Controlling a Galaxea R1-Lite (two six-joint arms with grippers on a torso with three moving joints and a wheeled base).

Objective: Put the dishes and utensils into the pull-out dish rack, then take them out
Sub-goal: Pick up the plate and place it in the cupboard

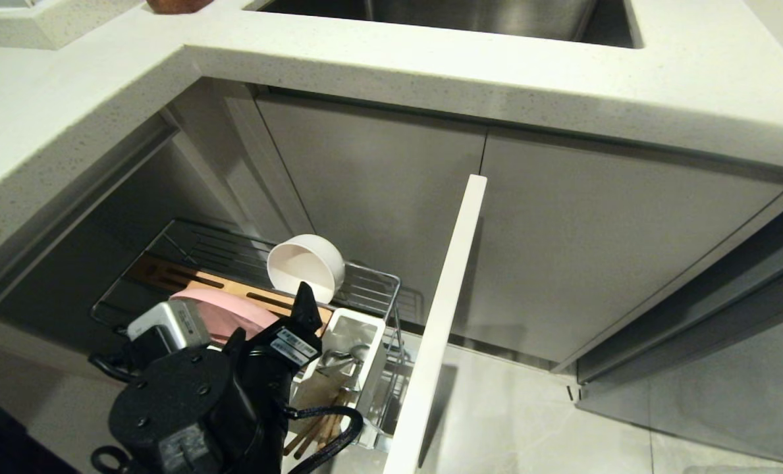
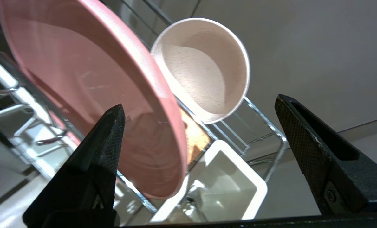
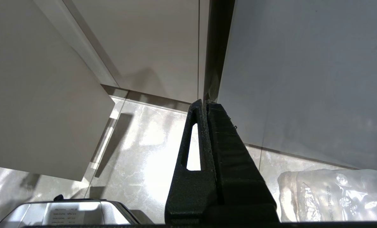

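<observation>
The pull-out dish rack [image 1: 378, 280] stands drawn out under the counter, its pale front panel [image 1: 450, 296] edge-on. A pink plate [image 1: 226, 313] stands on edge in it, in front of the wooden strip [image 1: 167, 270]. The cream-white bowl [image 1: 305, 263] rests tilted at the rack's far end. Chopsticks [image 1: 315, 428] and a metal spoon [image 1: 336, 362] sit in the white caddy [image 1: 358, 329]. My left gripper [image 1: 272, 316] hovers open just above the plate and caddy. In the left wrist view the plate [image 2: 90, 79], bowl [image 2: 204, 69] and caddy [image 2: 258, 186] show past the left gripper [image 2: 199, 101], which holds nothing. My right gripper [image 3: 204, 102] is shut and parked low.
A white stone counter [image 1: 431, 59] with a steel sink [image 1: 463, 16] overhangs the rack. Grey cabinet doors [image 1: 595, 243] stand to the right of the front panel. Tiled floor [image 1: 529, 421] lies below. A clear plastic bag [image 3: 334, 193] lies on the floor near the right gripper.
</observation>
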